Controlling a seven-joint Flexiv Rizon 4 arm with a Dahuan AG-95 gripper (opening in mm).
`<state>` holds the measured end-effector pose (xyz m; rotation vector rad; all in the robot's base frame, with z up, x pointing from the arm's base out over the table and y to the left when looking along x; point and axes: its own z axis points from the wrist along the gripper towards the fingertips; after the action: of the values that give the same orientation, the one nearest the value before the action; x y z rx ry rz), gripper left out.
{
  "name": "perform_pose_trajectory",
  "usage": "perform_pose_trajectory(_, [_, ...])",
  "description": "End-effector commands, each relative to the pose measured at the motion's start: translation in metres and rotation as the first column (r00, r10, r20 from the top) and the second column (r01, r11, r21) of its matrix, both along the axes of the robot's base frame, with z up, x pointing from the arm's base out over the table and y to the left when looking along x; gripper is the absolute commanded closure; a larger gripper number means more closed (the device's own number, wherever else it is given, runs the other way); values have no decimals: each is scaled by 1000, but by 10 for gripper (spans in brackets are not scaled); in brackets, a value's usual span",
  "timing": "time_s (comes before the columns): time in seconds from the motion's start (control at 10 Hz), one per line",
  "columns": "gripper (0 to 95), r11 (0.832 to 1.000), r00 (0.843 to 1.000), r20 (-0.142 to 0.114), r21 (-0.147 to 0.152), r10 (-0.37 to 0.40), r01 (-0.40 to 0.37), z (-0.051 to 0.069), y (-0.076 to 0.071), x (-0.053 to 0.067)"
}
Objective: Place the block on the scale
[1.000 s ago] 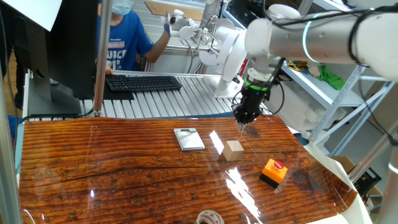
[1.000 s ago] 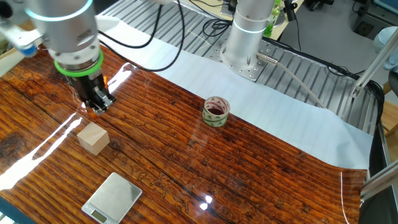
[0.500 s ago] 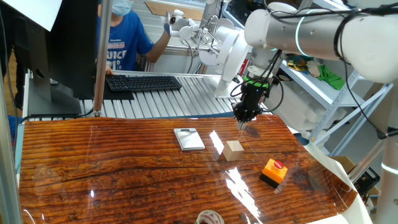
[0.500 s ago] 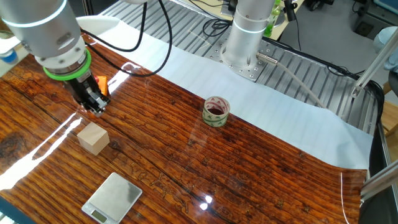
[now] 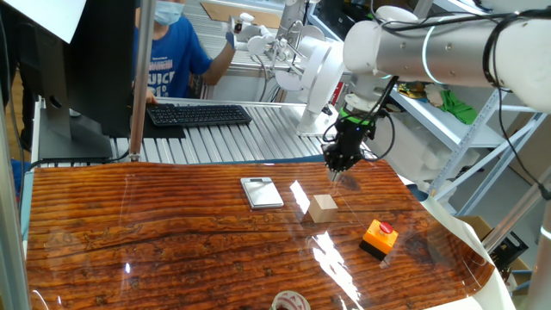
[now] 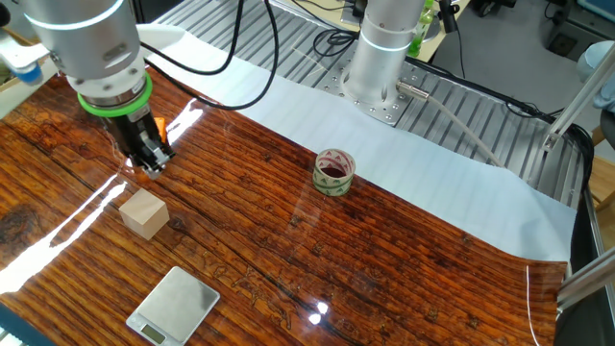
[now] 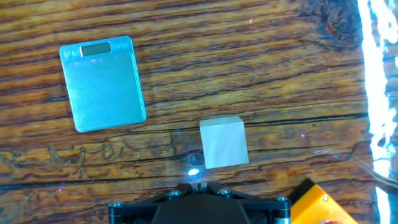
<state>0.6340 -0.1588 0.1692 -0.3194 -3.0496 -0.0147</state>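
The block (image 5: 324,207) is a light-tan wooden cube lying free on the wooden table; it also shows in the other fixed view (image 6: 144,213) and in the hand view (image 7: 223,142). The scale (image 5: 261,192) is a flat silver-grey plate to the block's left, and shows in the other fixed view (image 6: 174,305) and the hand view (image 7: 103,84). My gripper (image 5: 334,172) hangs above the table just behind the block, apart from it, with jaws closed together and empty. It also shows in the other fixed view (image 6: 152,171) and at the hand view's bottom edge (image 7: 198,185).
An orange box with a red button (image 5: 379,238) sits right of the block, near the table's right edge, and shows in the hand view (image 7: 317,205). A tape roll (image 6: 333,172) lies towards the arm's base. A person and a keyboard (image 5: 198,114) are behind the table.
The arm swayed slightly to one side and back; the gripper tip stays almost in place. The block and scale have not moved.
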Motion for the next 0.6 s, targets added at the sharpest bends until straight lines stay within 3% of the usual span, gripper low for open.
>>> perform_pose_trajectory(0.1, [950, 999, 999, 46, -32, 15, -13, 0, -1, -3])
perform_pose_trajectory(0.3, [950, 999, 999, 30, -29, 20, -19, 0, -1, -3])
perform_pose_trajectory(0.6, [950, 998, 996, 80, -58, -24, 29, 0, -1, -3])
